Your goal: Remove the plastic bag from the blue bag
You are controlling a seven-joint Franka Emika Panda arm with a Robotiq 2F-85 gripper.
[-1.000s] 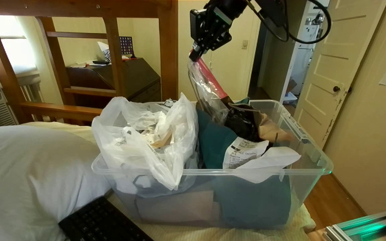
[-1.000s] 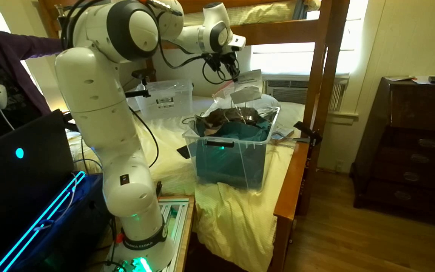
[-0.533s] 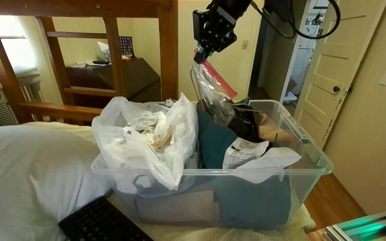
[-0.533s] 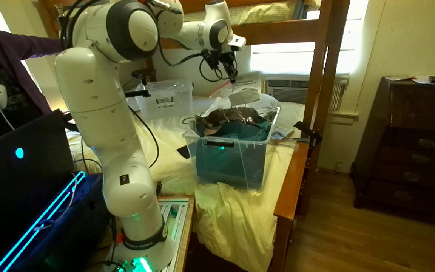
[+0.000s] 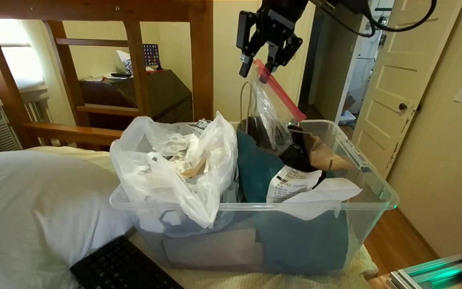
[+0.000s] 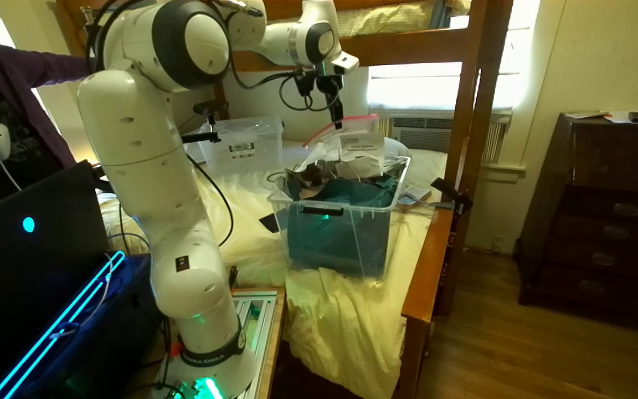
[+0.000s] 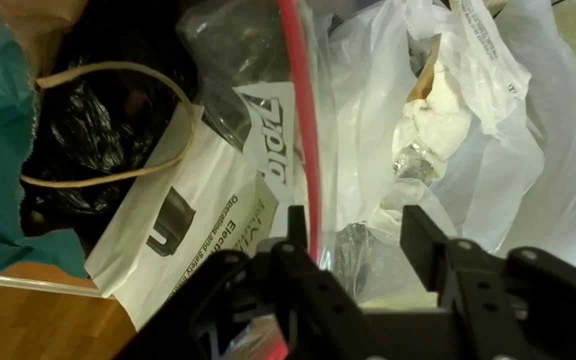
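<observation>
Plastic bag (image 5: pixel 268 105) stands up out of the blue bag (image 5: pixel 255 170), its red strip (image 5: pixel 283 94) slanting down beside one jaw of the gripper (image 5: pixel 254 74), which is spread, gripping nothing.

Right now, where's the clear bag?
In an exterior view, the clear bag sticks up from the blue bag, right of the white bag, its top near the open claw.

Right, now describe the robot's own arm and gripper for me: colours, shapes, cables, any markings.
The arm is white and rounded, with a big white disc ringed in black at one joint. A dark band low on it reads "FRANKA EMIKA". Black cables loop near the gripper, which is black and angular, with two fingers and round screw heads.
</observation>
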